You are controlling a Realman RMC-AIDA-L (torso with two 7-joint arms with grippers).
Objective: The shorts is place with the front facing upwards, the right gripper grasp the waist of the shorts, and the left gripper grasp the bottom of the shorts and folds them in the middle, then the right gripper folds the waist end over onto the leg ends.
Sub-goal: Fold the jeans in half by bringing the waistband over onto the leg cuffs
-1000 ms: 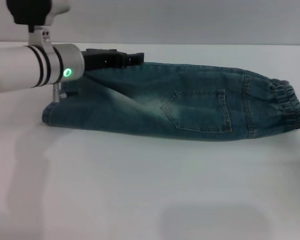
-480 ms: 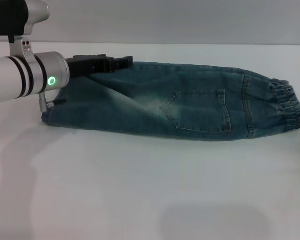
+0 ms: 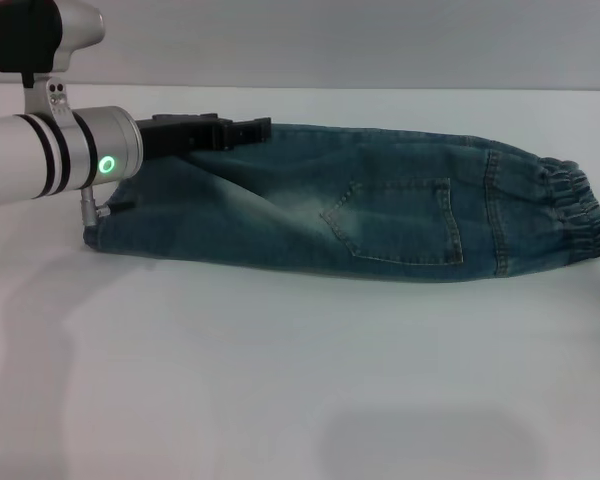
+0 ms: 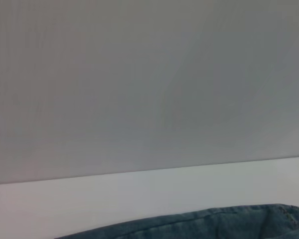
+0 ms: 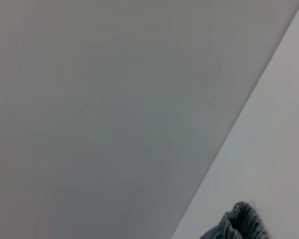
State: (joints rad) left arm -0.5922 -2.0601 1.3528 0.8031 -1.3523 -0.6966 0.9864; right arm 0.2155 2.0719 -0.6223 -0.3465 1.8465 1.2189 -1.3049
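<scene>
The blue denim shorts (image 3: 380,215) lie folded lengthwise across the white table, a stitched patch pocket (image 3: 400,220) facing up. The gathered elastic waist (image 3: 580,212) is at the right end. The bottom of the shorts (image 3: 98,232), the straight leg ends, lies at the left end, partly behind my left arm. My left gripper (image 3: 252,128), a black claw, hovers at the far edge of the shorts near the leg end. A strip of denim (image 4: 214,224) shows in the left wrist view, and the waistband (image 5: 241,221) in the right wrist view. My right gripper is out of view.
The white table (image 3: 280,380) stretches in front of the shorts. A grey wall (image 3: 380,40) runs behind the table's far edge. My white-silver left arm with its green light ring (image 3: 107,164) reaches in from the left.
My left arm drew back to the left, then edged slightly right again. A dark tip at the right edge beside the waist has left the view. The shorts lie unchanged.
</scene>
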